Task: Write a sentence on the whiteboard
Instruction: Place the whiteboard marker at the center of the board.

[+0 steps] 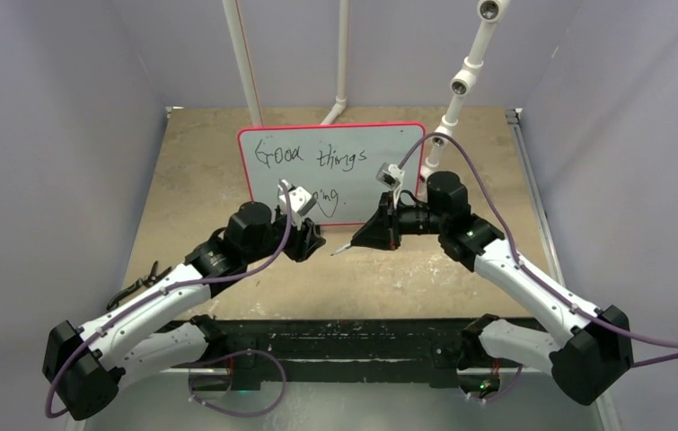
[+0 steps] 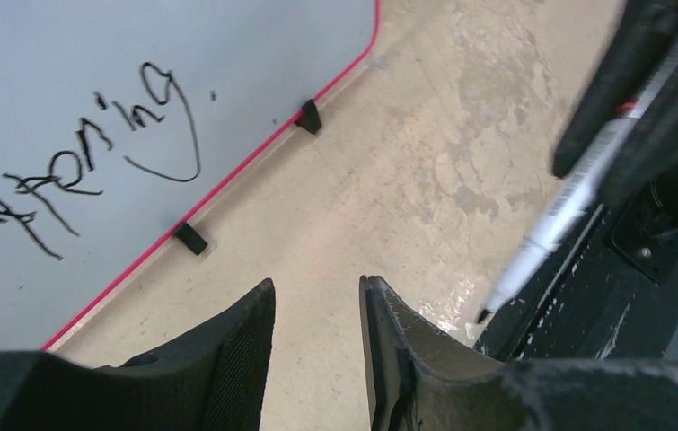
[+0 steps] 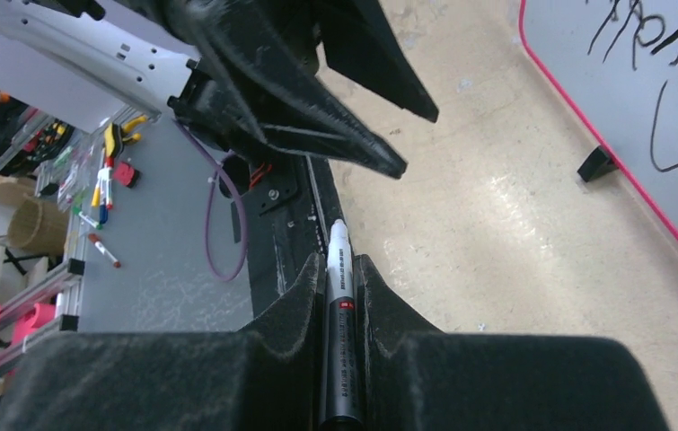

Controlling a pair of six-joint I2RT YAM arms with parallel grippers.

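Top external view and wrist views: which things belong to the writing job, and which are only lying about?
Belonging to the job:
- whiteboard
- sentence written on it
- marker, gripped by the right end effector

Only lying about:
- white pipes behind the table
- loose pens on the grey side bench
- woven basket

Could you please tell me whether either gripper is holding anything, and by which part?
The right gripper clamps the marker by its dark barrel, the white tip end sticking out. The left gripper is open, holding nothing.
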